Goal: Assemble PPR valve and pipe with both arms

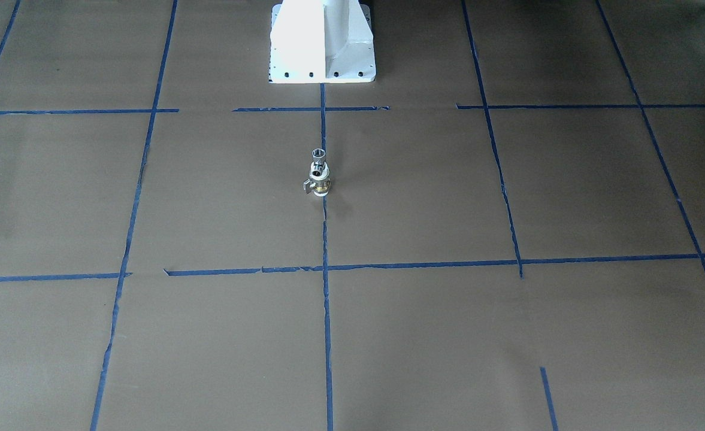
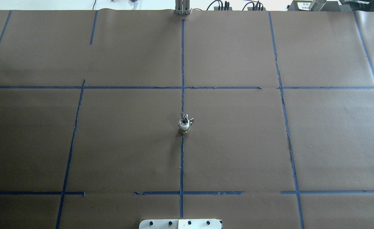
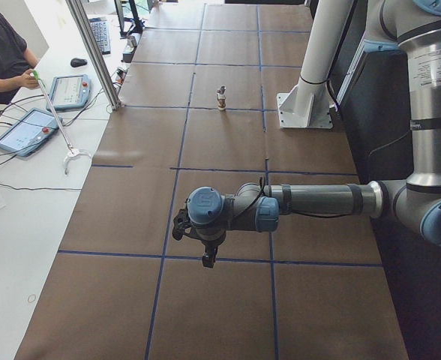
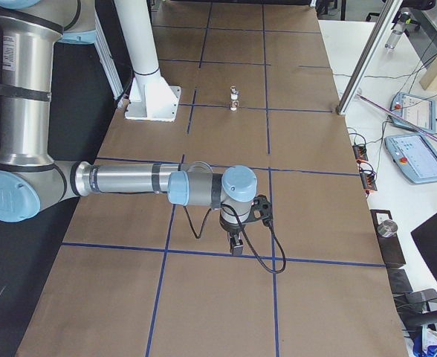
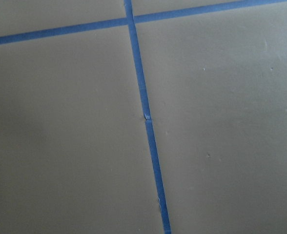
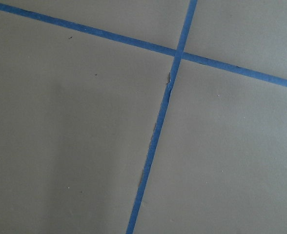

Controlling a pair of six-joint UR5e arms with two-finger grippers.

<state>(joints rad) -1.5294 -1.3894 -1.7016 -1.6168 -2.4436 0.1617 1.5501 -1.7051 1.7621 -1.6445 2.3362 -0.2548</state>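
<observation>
Overall: You have a brown paper-covered tabletop (image 2: 237, 143) gridded with blue tape lines (image 2: 182, 165). One small metal stack stands near its middle, and both arms are out at the table's ends.
PPR valve (image 1: 320, 181): It stands upright on the centre tape line, a little in front of the white pedestal base (image 1: 322, 42). It has a brass-and-silver body, and its small lever (image 1: 306, 187) sticks out to one side.
Pipe (image 1: 318, 155): The shiny silver tube sits directly on top of the valve with its open round end facing up. The two look joined into one piece, but how firmly it is seated is too small to tell.
Left arm (image 3: 318, 199): It shows only in the left side view, stretched out low over its end of the tabletop and well apart from the valve. Its jaws point downward, and you cannot tell whether they are apart or together.
Right arm (image 4: 125, 180): It shows only in the right side view, in a matching pose at the opposite end. The state of its jaws cannot be told either.
Wrist views: Both show only bare tabletop and crossing tape, with no jaws and no part in sight.
Step in hand: The joining looks complete. Both parts stand on the tabletop, so neither arm holds them.
Next move: Probably none is needed. If you want the fit checked, one arm must travel to the middle and grip the valve body clear of the lever. The other arm would then take the pipe from above without tipping the stack.
</observation>
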